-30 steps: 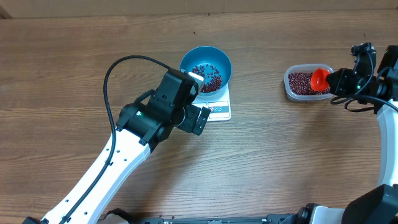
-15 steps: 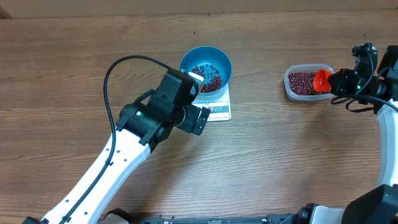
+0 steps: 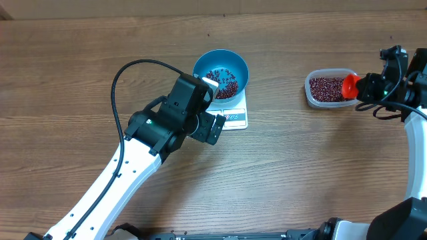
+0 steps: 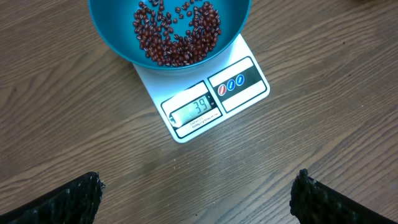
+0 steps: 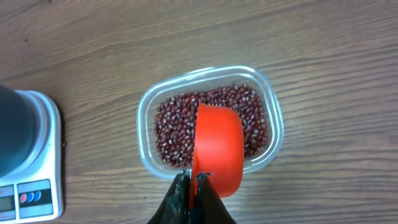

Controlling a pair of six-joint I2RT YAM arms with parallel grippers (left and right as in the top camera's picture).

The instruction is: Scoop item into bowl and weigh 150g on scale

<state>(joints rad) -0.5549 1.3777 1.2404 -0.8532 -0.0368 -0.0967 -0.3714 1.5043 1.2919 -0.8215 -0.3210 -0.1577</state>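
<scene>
1. Well, from overhead, my left fingers [image 3: 215, 129] stand wide apart with nothing between them, just beside the small flat white rectangular scale [image 3: 237, 120] on the wooden desk [image 3: 300, 173]. The deep blue round bowl [image 3: 220, 59] sits on the scale, and tiny dark red-maroon beans [image 3: 223, 83] lie loose in its bottom. Well apart to the right, a clear rounded-rectangular plastic tub [image 3: 309, 90] holds more of the beans. My right fingers [image 3: 368, 87] are clamped together on a bright red plastic scoop [image 3: 349, 85] at the tub's right end.

2. Through my left wrist camera, the two black pads [image 4: 62, 202] show in the bottom corners, far apart, with bare desk between them. Ahead, the scale lies at a slant across the view, and its grey display window [image 4: 196, 111] reads 39. The bowl covers the far part of the scale, its beans gathered toward the middle.

3. Through my right wrist camera, my fingers press together at the bottom edge, gripping the scoop by its handle. The scoop stands tipped on edge above the tub, its outer side toward the camera, so I cannot tell whether anything is in it. Beans cover the tub's floor. At the left edge, a corner of the scale shows with the bowl on it.
</scene>
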